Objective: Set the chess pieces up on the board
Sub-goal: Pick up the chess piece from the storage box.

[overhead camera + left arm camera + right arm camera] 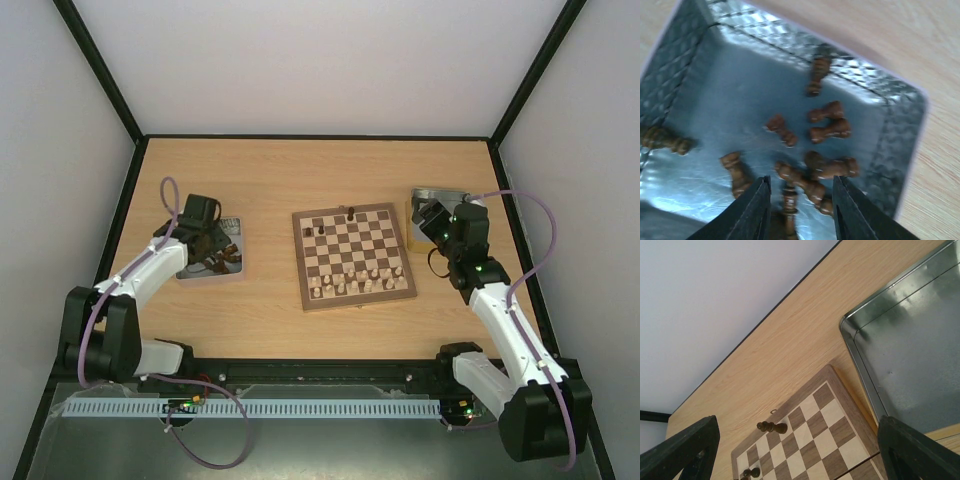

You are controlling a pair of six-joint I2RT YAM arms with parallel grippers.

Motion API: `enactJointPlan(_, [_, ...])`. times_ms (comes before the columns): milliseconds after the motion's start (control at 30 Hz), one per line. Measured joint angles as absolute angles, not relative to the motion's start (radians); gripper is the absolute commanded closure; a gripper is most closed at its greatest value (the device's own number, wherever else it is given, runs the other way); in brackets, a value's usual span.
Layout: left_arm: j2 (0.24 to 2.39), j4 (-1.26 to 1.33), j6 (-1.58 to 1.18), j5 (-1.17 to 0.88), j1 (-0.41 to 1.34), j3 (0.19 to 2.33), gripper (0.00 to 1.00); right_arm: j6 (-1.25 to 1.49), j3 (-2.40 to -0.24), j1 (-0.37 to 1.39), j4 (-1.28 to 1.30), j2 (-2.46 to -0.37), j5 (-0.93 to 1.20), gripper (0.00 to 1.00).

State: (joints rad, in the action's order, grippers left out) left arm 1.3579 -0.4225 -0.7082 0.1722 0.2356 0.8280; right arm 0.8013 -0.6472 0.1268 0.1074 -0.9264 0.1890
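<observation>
The board lies at the table's middle. Three dark chess pieces stand on its far rows: a tall one and two small ones. Several more dark chess pieces lie tumbled in the left metal tray. My left gripper hangs above that tray, open. Nothing sits between its fingers. My right gripper stands wide open beside the board's right edge, with nothing in it.
Cream pieces fill the board's two near rows. A second metal tray lies right of the board and shows no pieces. Black frame rails and pale walls bound the table.
</observation>
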Motion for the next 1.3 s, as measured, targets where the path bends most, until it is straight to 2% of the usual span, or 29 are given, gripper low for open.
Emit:
enactJointPlan(267, [1.365, -0.32, -0.748, 0.096, 0.105, 0.727, 0.66, 0.809, -0.647, 0.127, 0.107, -0.936, 0.204, 0.15])
enactJointPlan(633, [1.501, -0.231, -0.752, 0.086, 0.091, 0.729, 0.67, 0.809, -0.647, 0.127, 0.107, -0.936, 0.203, 0.15])
enactJointPlan(1200, [1.597, -0.238, -0.725, 0.132, 0.09, 0.8, 0.68, 0.807, -0.647, 0.127, 0.108, -0.936, 0.178, 0.15])
enactJointPlan(1300, [1.617, -0.237, -0.721, 0.136, 0.09, 0.811, 0.72, 0.806, -0.647, 0.127, 0.108, -0.935, 0.177, 0.15])
